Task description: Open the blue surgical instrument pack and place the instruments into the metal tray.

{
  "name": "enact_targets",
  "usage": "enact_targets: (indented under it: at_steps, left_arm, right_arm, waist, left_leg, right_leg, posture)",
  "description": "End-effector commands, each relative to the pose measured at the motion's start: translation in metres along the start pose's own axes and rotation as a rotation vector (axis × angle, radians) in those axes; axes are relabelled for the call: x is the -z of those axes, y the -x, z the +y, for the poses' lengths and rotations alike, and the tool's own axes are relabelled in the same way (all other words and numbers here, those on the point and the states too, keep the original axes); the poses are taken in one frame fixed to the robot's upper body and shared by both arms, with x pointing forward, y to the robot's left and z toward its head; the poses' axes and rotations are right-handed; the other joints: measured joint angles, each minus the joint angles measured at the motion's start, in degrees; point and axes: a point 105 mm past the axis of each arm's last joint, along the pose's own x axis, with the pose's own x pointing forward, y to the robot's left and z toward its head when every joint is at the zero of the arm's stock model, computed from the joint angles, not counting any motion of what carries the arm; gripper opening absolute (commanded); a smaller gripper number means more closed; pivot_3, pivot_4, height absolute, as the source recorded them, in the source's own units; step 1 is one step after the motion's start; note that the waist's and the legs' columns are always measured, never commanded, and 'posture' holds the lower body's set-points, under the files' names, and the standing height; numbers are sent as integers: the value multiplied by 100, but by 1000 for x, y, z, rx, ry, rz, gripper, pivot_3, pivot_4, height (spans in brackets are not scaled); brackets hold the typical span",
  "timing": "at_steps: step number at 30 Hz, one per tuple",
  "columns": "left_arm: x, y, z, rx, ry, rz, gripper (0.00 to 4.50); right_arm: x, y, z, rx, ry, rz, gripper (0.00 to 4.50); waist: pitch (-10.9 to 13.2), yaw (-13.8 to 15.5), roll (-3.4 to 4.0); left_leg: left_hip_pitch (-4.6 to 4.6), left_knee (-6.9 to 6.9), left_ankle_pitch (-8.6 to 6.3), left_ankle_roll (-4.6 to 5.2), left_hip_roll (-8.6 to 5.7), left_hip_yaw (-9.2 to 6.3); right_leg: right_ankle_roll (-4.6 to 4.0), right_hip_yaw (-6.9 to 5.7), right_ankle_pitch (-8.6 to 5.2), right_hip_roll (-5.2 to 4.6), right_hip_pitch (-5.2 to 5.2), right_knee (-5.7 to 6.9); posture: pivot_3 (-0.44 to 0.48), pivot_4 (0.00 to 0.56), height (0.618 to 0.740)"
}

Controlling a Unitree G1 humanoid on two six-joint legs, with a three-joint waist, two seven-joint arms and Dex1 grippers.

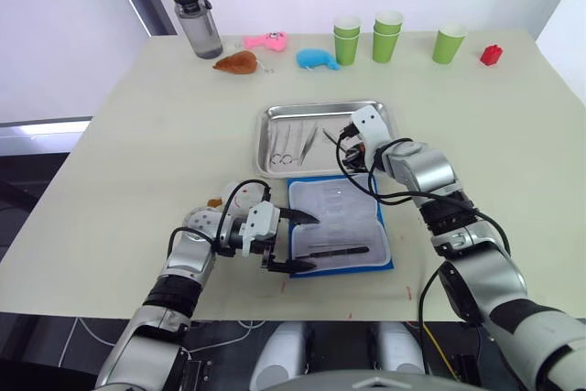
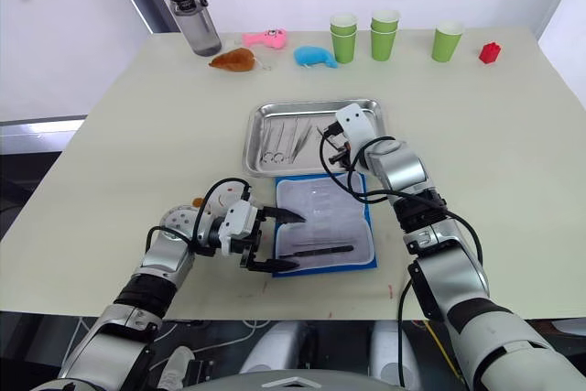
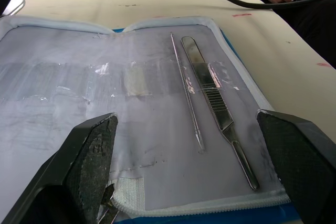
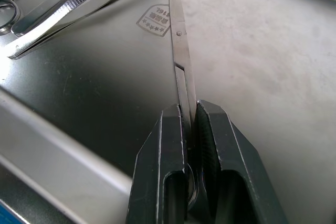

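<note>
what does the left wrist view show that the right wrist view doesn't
The left wrist view shows the opened blue surgical instrument pack, its pale lining up, with a flat-handled tool and a thin probe lying on it, framed by the open left claw. The right wrist view shows the metal tray, tweezers lying in it, and the right claw shut on scissors over the tray bottom. Shared: slim metal instruments, and each arm's own black fingers.

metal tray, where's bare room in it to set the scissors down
The metal tray is crowded at its left half with instruments. Bare bottom lies in the right half, between them and the right rim, under the scissors that the right gripper holds in shut jaws.
</note>
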Motion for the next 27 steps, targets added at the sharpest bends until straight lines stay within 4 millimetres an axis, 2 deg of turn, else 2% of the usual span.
enact_targets:
  at_steps: [1, 5, 9, 12, 15, 18, 23, 27]
  left_arm:
    - [30, -10, -23, 66, 130, 63, 4500]
    - [31, -10, -23, 67, 132, 65, 4500]
    - [31, -9, -23, 66, 132, 65, 4500]
    - [31, -9, -23, 66, 132, 65, 4500]
    - [31, -9, -23, 65, 131, 65, 4500]
    - [31, -9, -23, 65, 130, 65, 4500]
    - [31, -10, -23, 72, 129, 65, 4500]
    - [31, -11, -22, 75, 128, 65, 4500]
  right_arm:
    - [-23, 4, 4, -23, 8, -70, 1518]
    - [-33, 12, -1, -20, 31, -121, 3036]
    - [-45, 25, -1, -49, 56, -192, 3036]
    - [-55, 41, 9, -130, 103, -328, 3036]
    - [-56, 59, 14, -183, 157, -446, 3036]
    - [-50, 74, 15, -217, 160, -499, 3036]
    - [-22, 120, 24, -353, 286, -625, 3036]
    - [-2, 139, 26, -446, 284, -590, 3036]
  waist:
    - [0, 1, 0]
    - [0, 2, 0]
    - [-1, 0, 2]
    - [-2, 4, 3]
    - [-2, 6, 2]
    - [-1, 10, 2]
    - [-3, 33, 2]
    - [-1, 12, 2]
  left_leg:
    - [0, 0, 0, 0, 0, 0]
    - [-18, -3, 1, -1, 1, -28]
    - [-33, -10, 2, -4, 1, -57]
    - [-34, -9, 2, -3, 0, -60]
    - [-42, -9, 2, -3, 0, -68]
    - [-45, -7, 2, -3, -2, -72]
    - [-50, -8, 2, -4, -4, -82]
    - [-54, -7, 2, -3, -6, -84]
  right_leg:
    - [0, 0, 0, 0, 0, 0]
    - [-1, -22, 0, 1, -10, 0]
    - [-4, -49, 1, 1, -13, -2]
    - [-4, -52, 1, 1, -12, -4]
    - [-3, -63, 0, 0, -12, -9]
    - [-3, -67, 0, 0, -12, -9]
    - [-3, -75, 0, 0, -9, -16]
    - [-3, -76, 0, 0, -8, -20]
  posture:
    - [0, 150, 734]
    - [0, 150, 734]
    - [0, 150, 734]
    - [0, 150, 734]
    - [0, 150, 734]
    - [0, 150, 734]
    - [0, 150, 734]
    - [0, 150, 734]
